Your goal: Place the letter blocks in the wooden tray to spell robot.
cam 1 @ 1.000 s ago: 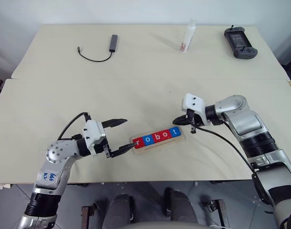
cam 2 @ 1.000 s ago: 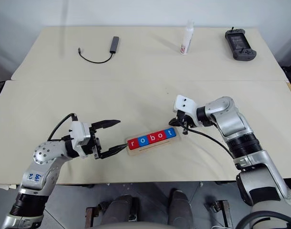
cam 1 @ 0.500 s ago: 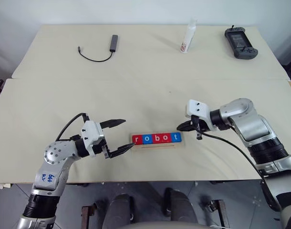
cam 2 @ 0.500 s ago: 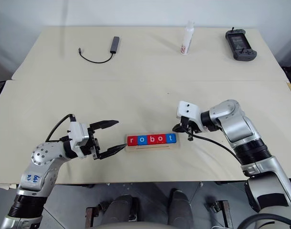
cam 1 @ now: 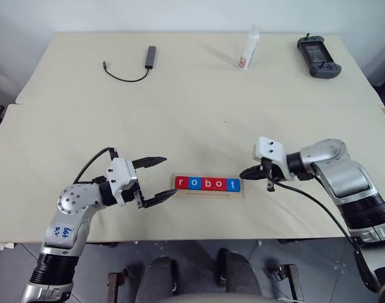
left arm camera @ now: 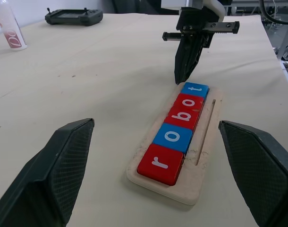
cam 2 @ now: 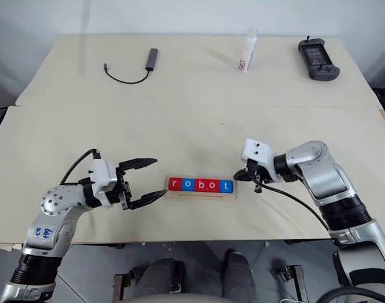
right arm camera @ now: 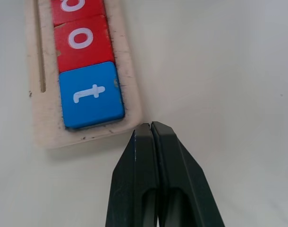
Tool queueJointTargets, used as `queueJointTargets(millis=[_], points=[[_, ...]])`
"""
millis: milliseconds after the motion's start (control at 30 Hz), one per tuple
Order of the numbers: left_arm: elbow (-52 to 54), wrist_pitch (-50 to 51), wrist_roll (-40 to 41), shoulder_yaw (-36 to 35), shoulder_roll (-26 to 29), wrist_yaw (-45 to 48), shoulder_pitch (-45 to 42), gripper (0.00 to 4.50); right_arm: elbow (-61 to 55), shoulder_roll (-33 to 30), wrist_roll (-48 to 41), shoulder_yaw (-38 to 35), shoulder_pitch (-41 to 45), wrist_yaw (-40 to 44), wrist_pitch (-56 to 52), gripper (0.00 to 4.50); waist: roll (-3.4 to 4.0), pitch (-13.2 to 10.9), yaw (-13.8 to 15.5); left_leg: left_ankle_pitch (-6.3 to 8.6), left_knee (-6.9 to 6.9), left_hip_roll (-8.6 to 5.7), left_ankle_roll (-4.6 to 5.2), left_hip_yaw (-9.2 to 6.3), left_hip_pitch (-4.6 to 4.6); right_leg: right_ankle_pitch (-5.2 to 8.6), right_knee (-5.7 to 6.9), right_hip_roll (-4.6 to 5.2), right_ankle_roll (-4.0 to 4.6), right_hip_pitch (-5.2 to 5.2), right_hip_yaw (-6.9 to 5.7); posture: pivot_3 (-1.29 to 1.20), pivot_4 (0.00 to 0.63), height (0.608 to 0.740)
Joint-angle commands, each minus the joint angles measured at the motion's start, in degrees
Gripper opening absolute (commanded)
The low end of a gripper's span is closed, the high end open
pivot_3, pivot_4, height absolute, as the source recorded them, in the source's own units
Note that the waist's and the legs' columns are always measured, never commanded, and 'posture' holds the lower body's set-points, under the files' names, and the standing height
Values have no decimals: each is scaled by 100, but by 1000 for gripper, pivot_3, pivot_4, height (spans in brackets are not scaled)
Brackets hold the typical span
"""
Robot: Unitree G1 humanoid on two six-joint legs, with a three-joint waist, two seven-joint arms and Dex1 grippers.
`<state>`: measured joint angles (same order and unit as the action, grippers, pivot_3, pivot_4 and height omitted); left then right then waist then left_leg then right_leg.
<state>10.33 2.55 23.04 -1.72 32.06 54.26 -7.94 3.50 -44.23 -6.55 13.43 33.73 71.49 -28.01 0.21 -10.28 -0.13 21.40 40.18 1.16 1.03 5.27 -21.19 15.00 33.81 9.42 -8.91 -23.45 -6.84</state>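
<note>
Cream counter (cam 1: 199,113) now carries the wooden tray (cam 1: 208,192) squared level, no longer slanted, letter blocks (cam 1: 207,184) spelling robot. Right claw (cam 1: 246,172), pinched shut, has backed just off its right end; left claw (cam 1: 159,180) waits spread wide: task looks complete

Two cream tables (cam 1: 199,88) pushed together before a pale wall (cam 1: 180,12), perhaps grey floor below.

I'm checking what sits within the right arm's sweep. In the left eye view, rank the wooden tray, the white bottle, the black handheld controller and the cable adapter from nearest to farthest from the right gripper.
From the shut right gripper:
1. Wooden tray, just beside its fingertips, near table edge.
2. White bottle, far side, straight beyond.
3. Black handheld controller, far right corner.
4. Cable adapter, far left side.
</note>
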Motion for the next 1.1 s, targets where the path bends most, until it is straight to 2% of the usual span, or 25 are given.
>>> queueJointTargets(millis=[33,133,167,233,300,367,433,600,767,967,1100], points=[[5,-59,112,-195,132,128,-12,4500,-49,-102,-228,-663,-147,-196,692,37,0,0,2,0,0,0,0,1,0,0,0,0,0,0,0,0,150,740],[-128,-73,191,-332,326,373,58,4500,-187,-73,-1096,-1437,-583,191,868,37,0,0,12,0,-2,0,0,0,0,0,-2,0,0,0,-1,0,150,740],[-173,-72,222,-364,385,454,74,4500,-216,-51,-1431,-1702,-730,295,718,201,0,0,11,0,-4,0,0,0,0,0,-4,0,0,0,-2,0,150,740],[-263,-64,268,-415,471,597,87,4500,-162,-151,-1468,-1818,-1013,406,943,672,0,0,6,0,-7,-1,0,1,0,0,-5,0,0,0,-2,0,150,740],[-375,-102,277,-488,578,733,96,4500,-139,-182,-1391,-1934,-1354,499,1546,1311,0,0,10,0,-6,-1,0,2,1,0,-5,0,0,2,-1,0,150,740],[-469,-109,295,-650,772,879,159,4500,-217,175,-2092,-2473,-1676,925,2255,2020,-1,0,7,0,-6,-1,0,2,2,0,-4,0,0,2,-1,0,150,740],[-484,-23,396,-805,904,989,256,4500,-255,290,-2325,-2694,-1899,1143,2720,2745,1,-1,-5,0,-8,0,0,2,3,0,-4,-2,0,1,-2,0,150,740],[-480,-110,358,-963,933,994,420,4500,-271,108,-2356,-2698,-2266,1285,2836,4469,1,-1,-6,0,-6,1,0,6,11,0,-2,-1,0,5,6,0,150,740],[-577,-298,228,-981,958,992,451,4500,-13,-78,-2308,-2732,-2505,1426,3018,4469,1,-1,21,0,-2,0,0,5,11,0,0,-1,0,5,6,0,150,740],[-671,-412,215,-1012,899,876,437,4500,512,-243,-2202,-2607,-2262,1425,3077,4469,1,-1,2,0,-2,1,0,5,12,0,2,-1,0,4,6,0,150,740],[-497,-127,181,-963,985,728,550,4500,510,-245,-2253,-2592,-2280,1413,3022,4469,1,-1,2,0,-2,2,0,5,11,0,2,-1,0,4,6,0,150,740]])
